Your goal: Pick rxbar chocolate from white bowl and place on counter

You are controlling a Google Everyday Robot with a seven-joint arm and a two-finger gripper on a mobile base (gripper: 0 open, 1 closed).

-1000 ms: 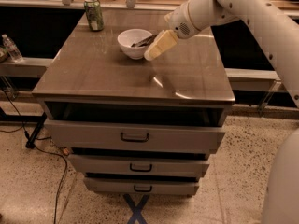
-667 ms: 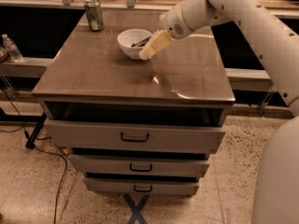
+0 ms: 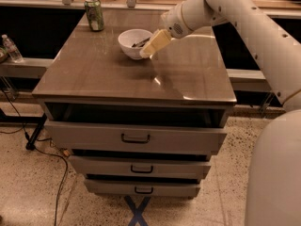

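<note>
One rxbar chocolate [image 3: 139, 43] — just beside gripper [image 3: 146, 53]

Gripper [image 3: 146, 52]: cream-tan, flat-sided, and tapering to a narrow pale tip. It is yellower than the rest of the arm. Its tip sits at the right rim of the white bowl [image 3: 128, 44].
Wrist [image 3: 181, 21]: a rounded, glossy white housing just right of the bowl. It carries a small round patch of dark dots on the side facing the camera.
Forearm [image 3: 249, 22]: a thick, smooth white tube further right of the bowl. A few small dark dots like screw heads run along it, and faint seams cross it at the joints.
Body shell [image 3: 277, 173]: a large, rounded white casing, plain and unmarked, well below and right of the bowl. A thin dark seam runs where the arm meets it.
</note>
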